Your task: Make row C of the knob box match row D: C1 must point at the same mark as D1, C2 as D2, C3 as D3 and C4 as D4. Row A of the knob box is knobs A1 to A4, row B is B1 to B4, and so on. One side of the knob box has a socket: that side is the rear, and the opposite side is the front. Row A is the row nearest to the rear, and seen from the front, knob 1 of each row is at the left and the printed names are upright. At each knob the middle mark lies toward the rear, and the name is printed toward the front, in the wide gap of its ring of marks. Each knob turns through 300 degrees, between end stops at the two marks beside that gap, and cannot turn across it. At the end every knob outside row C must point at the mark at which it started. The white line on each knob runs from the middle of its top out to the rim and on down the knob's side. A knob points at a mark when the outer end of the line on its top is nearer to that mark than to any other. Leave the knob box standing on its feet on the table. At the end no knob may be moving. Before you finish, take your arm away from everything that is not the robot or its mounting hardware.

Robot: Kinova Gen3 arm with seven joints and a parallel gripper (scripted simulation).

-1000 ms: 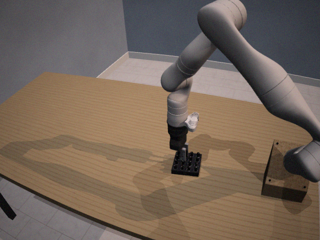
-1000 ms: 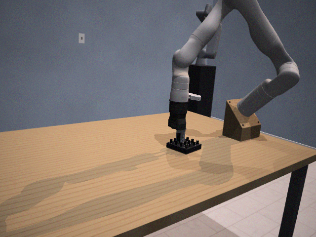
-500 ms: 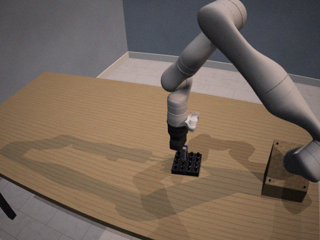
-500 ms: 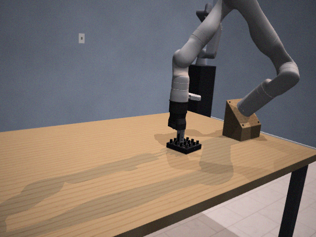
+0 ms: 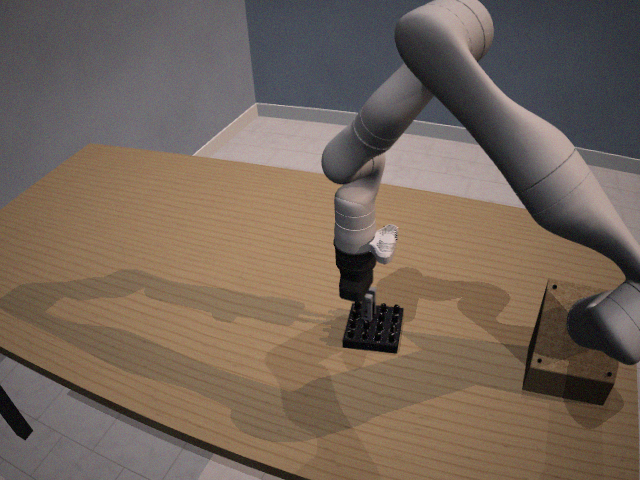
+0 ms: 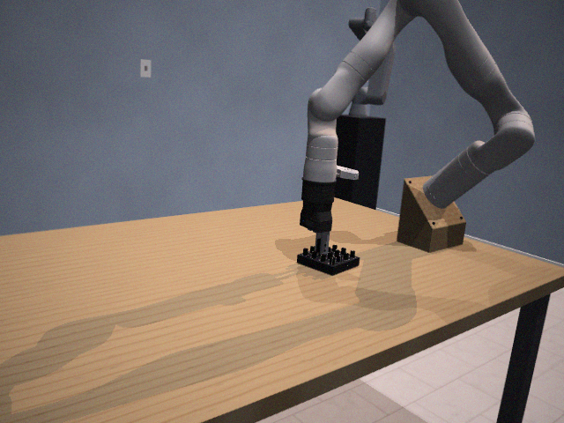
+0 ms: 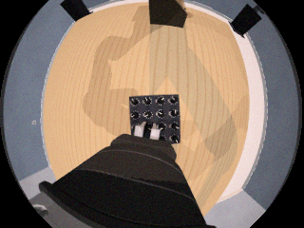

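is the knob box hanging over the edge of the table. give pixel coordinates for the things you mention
No, the knob box point(image 5: 371, 345) point(image 6: 331, 268) point(image 7: 155, 105) sits well inside the table's edges, with wooden top showing on every side of it.

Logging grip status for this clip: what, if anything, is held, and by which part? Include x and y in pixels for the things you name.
Cannot be told: the gripper point(image 5: 368, 316) point(image 6: 322, 252) point(image 7: 148, 127) reaches down among the knobs with its fingers slightly apart, but contact with any knob is unclear.

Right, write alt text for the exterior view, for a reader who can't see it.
A gray robot arm reaches down, its jaws among the knobs of a black box on a wooden table. Its angled mount stands at right.
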